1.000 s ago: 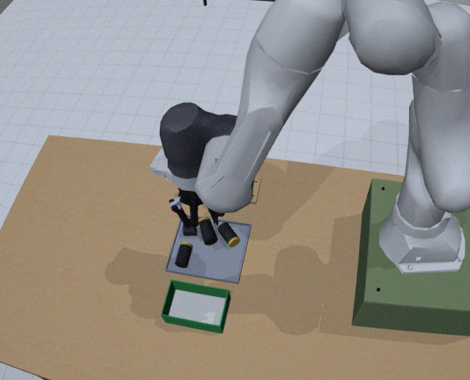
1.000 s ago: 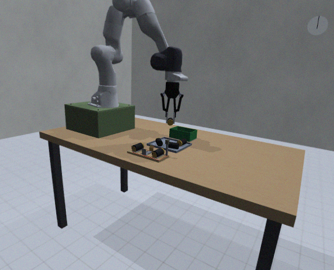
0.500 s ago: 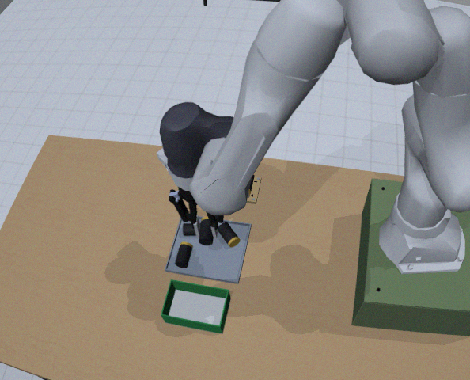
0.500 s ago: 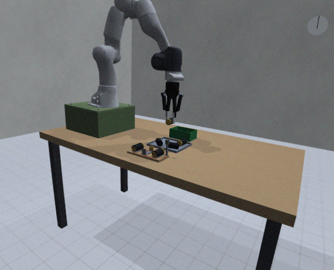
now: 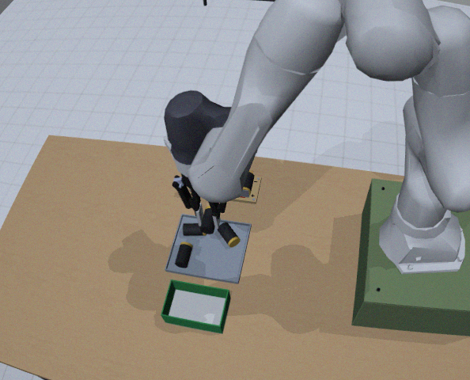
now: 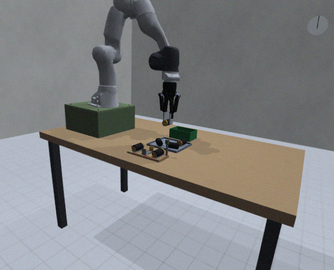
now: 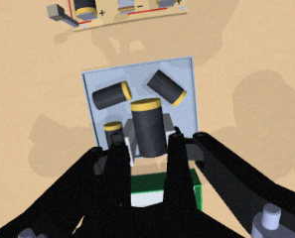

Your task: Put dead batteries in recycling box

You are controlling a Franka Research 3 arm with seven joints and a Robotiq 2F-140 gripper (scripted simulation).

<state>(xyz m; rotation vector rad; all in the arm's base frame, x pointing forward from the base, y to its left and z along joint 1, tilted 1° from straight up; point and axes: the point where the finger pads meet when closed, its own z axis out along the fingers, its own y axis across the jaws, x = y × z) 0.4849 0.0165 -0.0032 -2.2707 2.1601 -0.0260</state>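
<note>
Claw [image 5: 207,223] [image 6: 167,120] [image 7: 149,126] closed on one battery [image 5: 207,222] [image 6: 165,122] [image 7: 149,130], above the tray [image 5: 223,261] [image 6: 176,151] [image 7: 188,115].
From overhead, I see the green box [image 5: 194,324] [image 6: 181,134] [image 7: 159,182] empty at the tray's six o'clock, the circuit board [image 5: 258,191] [image 6: 161,159] [image 7: 112,22] at one; my side grip leaves its gold end exposed, perhaps for testing.

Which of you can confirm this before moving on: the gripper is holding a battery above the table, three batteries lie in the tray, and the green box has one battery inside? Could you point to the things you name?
The green box [image 5: 195,325] [image 6: 183,134] has no battery inside; the top view shows its white floor bare. The rest stands.
</note>
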